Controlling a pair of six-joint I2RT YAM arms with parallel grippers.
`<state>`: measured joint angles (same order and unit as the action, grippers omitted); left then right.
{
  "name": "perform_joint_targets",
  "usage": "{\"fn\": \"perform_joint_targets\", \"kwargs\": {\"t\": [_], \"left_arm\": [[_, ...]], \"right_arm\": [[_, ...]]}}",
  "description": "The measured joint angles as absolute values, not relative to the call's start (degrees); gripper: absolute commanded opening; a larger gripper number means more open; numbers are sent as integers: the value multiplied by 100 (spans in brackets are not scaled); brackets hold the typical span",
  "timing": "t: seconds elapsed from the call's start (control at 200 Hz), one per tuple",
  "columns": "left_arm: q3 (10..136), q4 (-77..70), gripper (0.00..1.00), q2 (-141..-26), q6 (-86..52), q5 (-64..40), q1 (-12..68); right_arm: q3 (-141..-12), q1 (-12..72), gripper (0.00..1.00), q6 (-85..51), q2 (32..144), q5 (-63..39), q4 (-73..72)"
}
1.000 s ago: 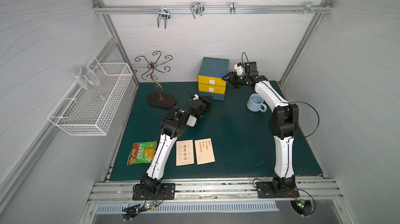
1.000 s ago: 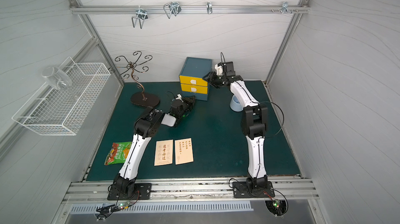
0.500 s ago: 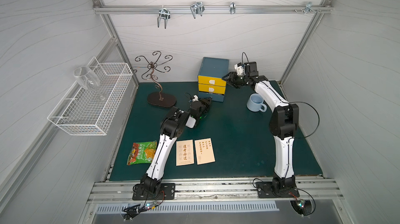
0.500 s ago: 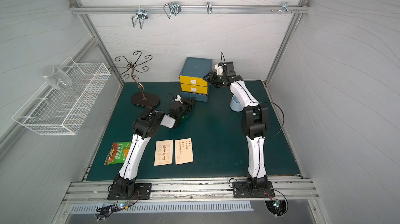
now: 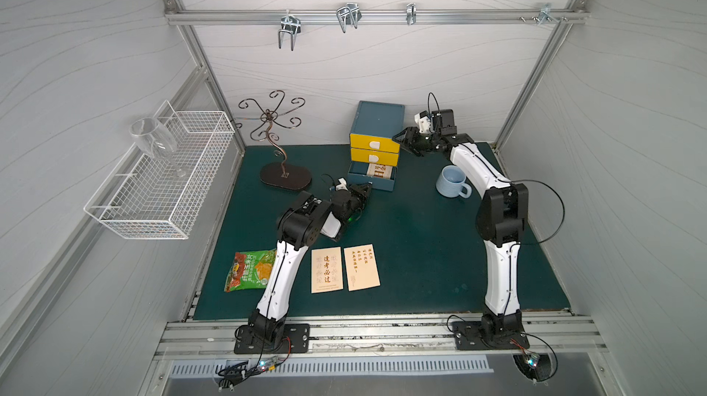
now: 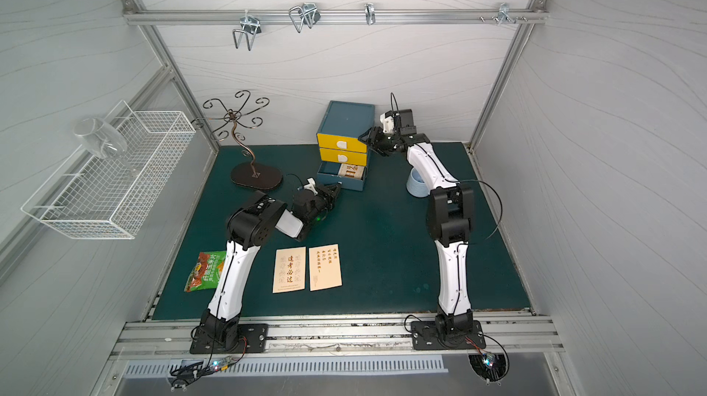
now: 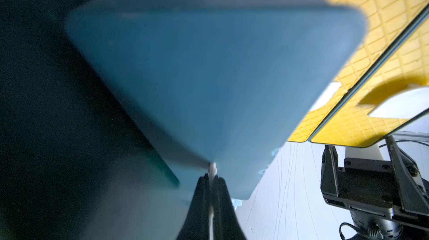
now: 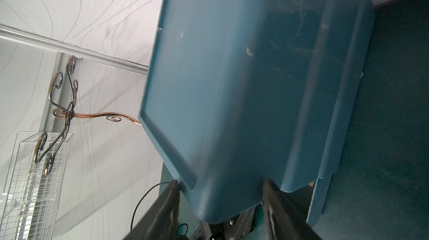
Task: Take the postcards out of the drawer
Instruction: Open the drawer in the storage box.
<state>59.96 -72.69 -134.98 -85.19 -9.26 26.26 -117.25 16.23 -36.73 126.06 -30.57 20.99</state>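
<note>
Two cream postcards [image 5: 326, 269] [image 5: 361, 267] lie side by side on the green mat near the front, seen in both top views. A further postcard [image 5: 379, 173] [image 6: 350, 171] lies inside the pulled-out blue bottom drawer [image 5: 373, 184] of the small cabinet [image 5: 380, 116]. My left gripper [image 5: 368, 187] [image 7: 212, 177] is shut on the drawer's white tab [image 7: 212, 168], right at the drawer's blue front [image 7: 209, 76]. My right gripper [image 5: 399, 141] [image 8: 221, 183] clasps the cabinet's upper right front corner [image 8: 232, 111], a finger on each side of it.
A light blue mug [image 5: 451, 181] stands right of the cabinet beside the right arm. A green-and-orange snack packet [image 5: 250, 271] lies at the front left. A dark wire stand [image 5: 285, 176] is left of the cabinet. A white wire basket [image 5: 164, 179] with a glass hangs on the left wall.
My left gripper has drawn back a little toward the front with the drawer's tab in it. The right arm has not moved.
</note>
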Motion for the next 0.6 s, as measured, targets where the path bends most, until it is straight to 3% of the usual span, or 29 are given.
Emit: {"fn": "perform_joint_targets", "kwargs": {"t": [0.6], "left_arm": [[4818,-7618,0,-12892,-8562,-858,2770]], "right_arm": [[-11699,1610,57,-3726,12604,-3096,2058]]}}
